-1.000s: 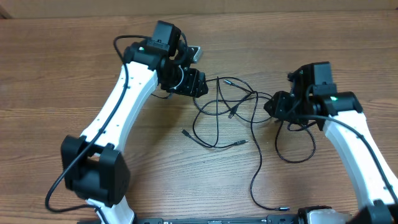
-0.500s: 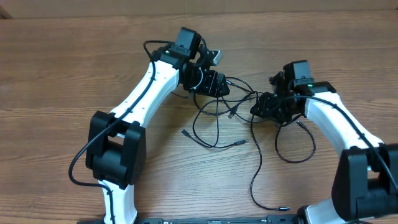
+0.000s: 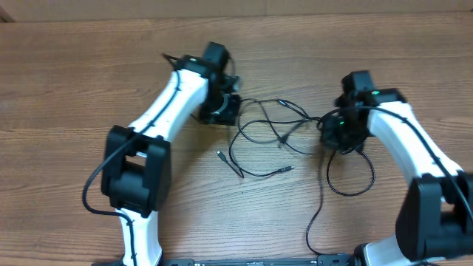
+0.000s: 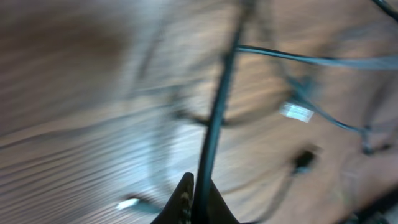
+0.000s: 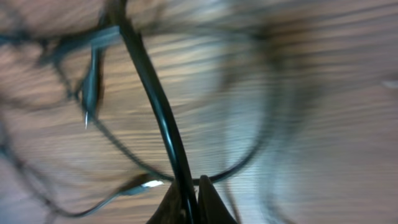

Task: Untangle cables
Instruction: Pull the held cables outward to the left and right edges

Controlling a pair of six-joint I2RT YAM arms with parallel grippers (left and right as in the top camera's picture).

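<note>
The cables (image 3: pixel 270 133) are thin black cords in loose, crossing loops, with small plug ends, some of them silver-tipped. They lie on the wooden counter (image 3: pixel 74 89), starting at the left tool (image 4: pixel 193 190) and reaching across to the right tool (image 5: pixel 191 194), which is well apart from it. Each tool is pinching one cord between its closed fingers. Both wrist views are blurred.

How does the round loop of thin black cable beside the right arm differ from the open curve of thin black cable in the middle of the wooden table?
The round loop closes on itself; the open curve stays a shallow U. The loop shows no plug; the curve ends in a small plug tip. Both are thin, black and flat on the table.
</note>
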